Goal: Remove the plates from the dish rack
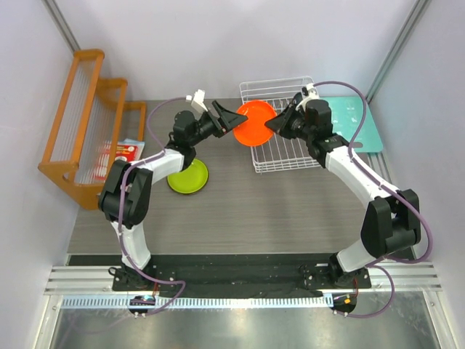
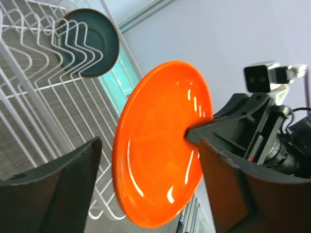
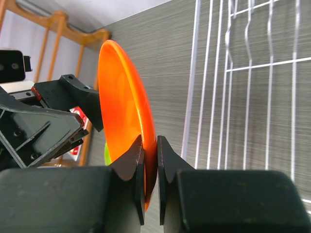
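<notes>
My right gripper (image 1: 280, 122) (image 3: 150, 165) is shut on the rim of the glossy red-orange plate (image 1: 254, 123) (image 3: 119, 97) and holds it face up above the left end of the white wire dish rack (image 1: 290, 156) (image 3: 243, 97). My left gripper (image 1: 231, 120) (image 2: 150, 184) is open, with its jaws wide on either side of the plate's (image 2: 160, 145) opposite edge, not touching it. A plate with a dark teal face (image 2: 90, 43) stands in the rack (image 2: 29, 73); the top view does not show it. The lime-green plate (image 1: 187, 177) lies flat on the table by the left arm.
An orange stepped wooden rack (image 1: 80, 123) stands at the far left with a red-and-white packet (image 1: 120, 154) beside it. A teal board (image 1: 356, 123) lies right of the dish rack. White walls close in the back and sides.
</notes>
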